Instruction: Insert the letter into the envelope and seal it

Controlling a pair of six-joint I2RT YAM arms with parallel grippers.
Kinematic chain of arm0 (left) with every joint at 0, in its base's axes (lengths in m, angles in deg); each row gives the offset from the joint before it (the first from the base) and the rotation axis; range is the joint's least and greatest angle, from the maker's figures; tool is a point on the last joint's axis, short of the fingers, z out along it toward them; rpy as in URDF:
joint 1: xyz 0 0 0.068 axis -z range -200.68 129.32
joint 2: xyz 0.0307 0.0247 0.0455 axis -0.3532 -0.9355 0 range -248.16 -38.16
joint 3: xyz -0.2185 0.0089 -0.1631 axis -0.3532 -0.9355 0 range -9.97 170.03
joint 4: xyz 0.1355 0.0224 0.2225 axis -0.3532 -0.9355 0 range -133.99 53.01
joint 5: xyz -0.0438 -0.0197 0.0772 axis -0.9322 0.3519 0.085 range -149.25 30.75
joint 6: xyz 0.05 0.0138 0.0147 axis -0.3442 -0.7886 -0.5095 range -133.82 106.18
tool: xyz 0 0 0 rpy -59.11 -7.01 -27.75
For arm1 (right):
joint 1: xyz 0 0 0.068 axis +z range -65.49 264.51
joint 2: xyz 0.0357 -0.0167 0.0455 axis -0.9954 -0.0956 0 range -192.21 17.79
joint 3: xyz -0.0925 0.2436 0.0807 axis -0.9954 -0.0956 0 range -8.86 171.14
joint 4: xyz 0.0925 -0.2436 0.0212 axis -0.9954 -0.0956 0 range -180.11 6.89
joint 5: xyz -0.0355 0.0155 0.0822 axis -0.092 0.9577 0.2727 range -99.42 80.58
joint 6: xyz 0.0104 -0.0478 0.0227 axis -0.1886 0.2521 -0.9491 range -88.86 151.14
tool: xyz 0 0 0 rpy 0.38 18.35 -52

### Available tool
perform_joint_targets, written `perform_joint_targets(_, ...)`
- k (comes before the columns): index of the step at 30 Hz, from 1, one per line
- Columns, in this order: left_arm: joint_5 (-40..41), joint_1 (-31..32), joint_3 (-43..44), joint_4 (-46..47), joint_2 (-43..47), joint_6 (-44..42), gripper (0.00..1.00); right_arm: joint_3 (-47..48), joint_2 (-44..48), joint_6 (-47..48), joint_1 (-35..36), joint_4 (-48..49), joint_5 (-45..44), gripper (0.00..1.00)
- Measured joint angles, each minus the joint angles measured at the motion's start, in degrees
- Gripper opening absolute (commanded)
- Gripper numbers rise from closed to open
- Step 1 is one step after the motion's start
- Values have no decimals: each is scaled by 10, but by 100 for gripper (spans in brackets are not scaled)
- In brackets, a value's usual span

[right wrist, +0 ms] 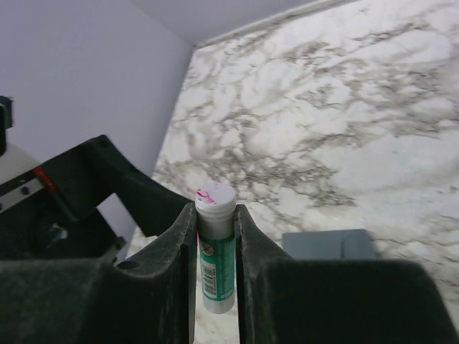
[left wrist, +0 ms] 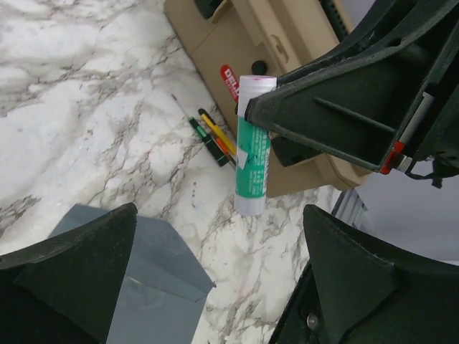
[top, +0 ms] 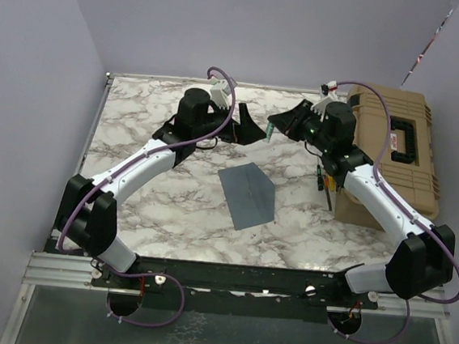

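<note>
Holding: right gripper (right wrist: 215, 221) clamped on glue stick (left wrist: 252, 154), cap up, raised over the worktop (top: 148, 132) near its far edge.
Left gripper (top: 248, 131): fingers wide apart, nothing in them, facing the stick close by.
Envelope (top: 248, 194): flat mid-worktop, skewed, apart from every edge; I can't see inside.
Case (top: 394, 155): tan, lid down, along right edge; contents hidden.
Pens (left wrist: 211, 136): just beside case.
Room: I see open marble left of envelope.

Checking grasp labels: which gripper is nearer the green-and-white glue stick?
Right. The right gripper has its fingers shut on the glue stick. The left gripper is open, facing the stick but not touching it.
</note>
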Motion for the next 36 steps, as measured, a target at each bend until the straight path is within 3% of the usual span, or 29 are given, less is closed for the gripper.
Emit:
perform_joint_targets(4,-31,-1,0,50,0,7,90,-1,0,-54,0,52,61,11)
perform_joint_targets(8,-62,-1,0,89,-4,19,60,-16,0,-103,0,107,102,10)
perform_joint_targets(12,-88,-1,0,104,-21,27,37,-33,0,-131,0,130,123,10)
perform_joint_targets(15,-108,-1,0,111,-33,34,3,-45,0,-140,0,138,129,12)
perform_joint_targets(16,-119,0,0,113,-35,36,0,-50,0,-143,0,139,130,14)
perform_joint_targets(19,-137,0,0,113,-41,36,0,-55,0,-144,-5,141,141,37)
perform_joint_targets(22,-150,-1,0,99,-41,5,0,-37,0,-136,-5,95,151,47)
perform_joint_targets(29,-164,0,1,49,-31,-132,0,74,0,-62,-3,-117,149,51)
perform_joint_targets(36,-164,0,1,-8,-13,-232,0,86,0,-34,-3,-179,163,51)
